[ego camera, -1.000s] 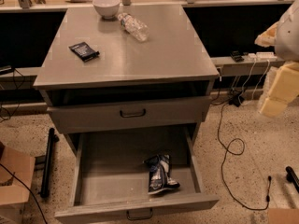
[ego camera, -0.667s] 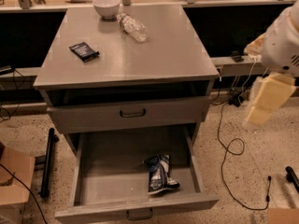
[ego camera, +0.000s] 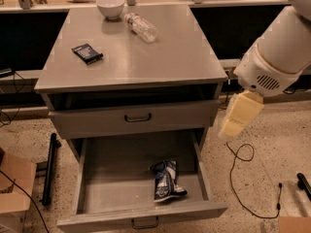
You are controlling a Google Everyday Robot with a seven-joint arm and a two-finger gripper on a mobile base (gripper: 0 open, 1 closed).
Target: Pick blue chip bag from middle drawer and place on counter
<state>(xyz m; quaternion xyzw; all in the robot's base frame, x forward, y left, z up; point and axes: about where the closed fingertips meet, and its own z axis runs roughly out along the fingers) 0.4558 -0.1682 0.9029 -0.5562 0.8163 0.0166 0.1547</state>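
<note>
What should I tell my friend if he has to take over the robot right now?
Gripper: hangs in the air to the right of the cabinet, a little higher than the counter, not touching anything.
Blue chip bag: lies on the floor of the open drawer, near its front right corner.
Counter: holds a bowl, a bottle lying on its side and a black packet.
Done: the drawer is pulled out.
Left: reach down into the drawer, grab the bag, lift it out and set it on a bare part of the counter.
</note>
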